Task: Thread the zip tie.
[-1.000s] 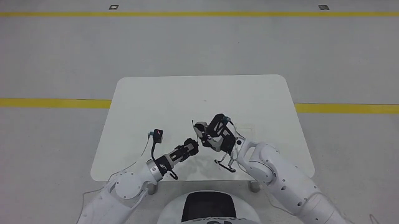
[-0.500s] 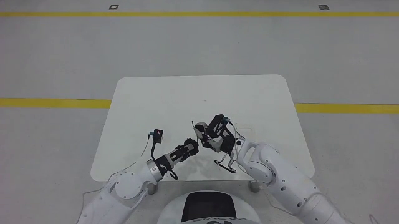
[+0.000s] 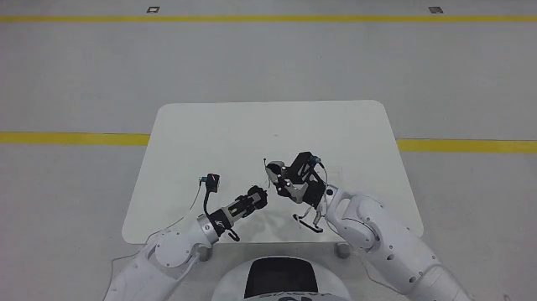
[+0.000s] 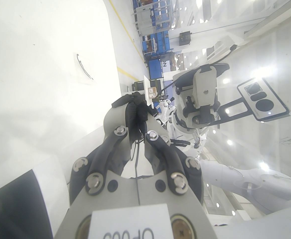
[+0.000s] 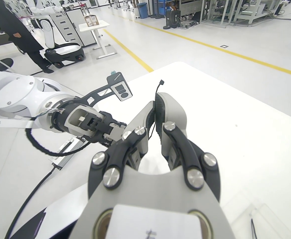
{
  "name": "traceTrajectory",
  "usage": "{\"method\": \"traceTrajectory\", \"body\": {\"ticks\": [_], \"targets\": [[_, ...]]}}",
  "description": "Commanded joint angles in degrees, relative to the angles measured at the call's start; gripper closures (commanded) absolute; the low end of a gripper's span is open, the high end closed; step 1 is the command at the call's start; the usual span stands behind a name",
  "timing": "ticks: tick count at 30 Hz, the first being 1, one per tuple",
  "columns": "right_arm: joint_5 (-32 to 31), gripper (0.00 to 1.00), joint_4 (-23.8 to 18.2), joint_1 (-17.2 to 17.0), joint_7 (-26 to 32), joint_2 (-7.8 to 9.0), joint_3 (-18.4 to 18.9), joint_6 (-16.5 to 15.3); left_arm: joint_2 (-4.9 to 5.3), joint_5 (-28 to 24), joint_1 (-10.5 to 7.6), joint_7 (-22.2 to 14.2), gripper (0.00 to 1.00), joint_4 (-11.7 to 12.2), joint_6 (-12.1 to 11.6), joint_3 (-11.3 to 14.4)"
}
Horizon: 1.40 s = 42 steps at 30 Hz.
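Two grippers that had been tip to tip a moment earlier stood slightly apart. Nearest, the left gripper held its place over the surface, fingers pressed together. The right gripper had drawn off to the right, fingers pinching the zip tie, whose head stuck out beyond them. The threading probably needed another approach. Whether the thin dark strand between the left fingers was the tie's tail could not be made out. Farther right, a spare tie lay on the surface.

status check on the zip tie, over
Right gripper shut on zip tie, head sticking out. Left gripper shut, close by. Spare tie on table, apart from both.
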Motion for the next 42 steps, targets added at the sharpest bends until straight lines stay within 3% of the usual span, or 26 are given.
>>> {"method": "traceTrajectory", "body": {"ticks": [1,8,11,14,17,20,22,42], "targets": [[-0.02,1.0,0.03,0.01,0.01,-0.02,0.0,0.0,0.0,0.0,0.0,0.0,1.0,0.0,0.0,0.0],[-0.02,1.0,0.03,0.01,0.01,-0.02,0.0,0.0,0.0,0.0,0.0,0.0,1.0,0.0,0.0,0.0],[-2.18,1.0,-1.13,-0.45,-1.66,0.09,-0.25,0.0,-0.09,-1.3,0.66,1.48,1.0,-0.84,1.91,0.24],[-5.99,1.0,-1.59,-1.29,-5.11,0.6,-0.54,0.0,0.04,-1.45,2.87,4.62,1.0,-2.96,4.62,-0.26],[-8.26,1.0,-0.86,-2.03,-8.41,1.19,-0.39,0.0,0.24,-3.01,5.43,6.3,1.0,-5.43,5.91,-1.02],[-9.42,1.0,0.03,-2.08,-12.05,1.65,-0.48,0.0,0.37,-3.33,6.59,7.75,1.0,-6.84,6.77,-1.73],[-9.98,1.0,1.88,-1.11,-14.93,2.07,-1.49,0.0,0.39,-3.79,6.24,7.61,1.0,-7.18,7.3,-2.05],[-9.98,1.0,1.88,-1.11,-14.93,2.07,-1.49,0.0,0.39,-3.79,6.24,7.61,1.0,-7.18,7.3,-2.05]]}}
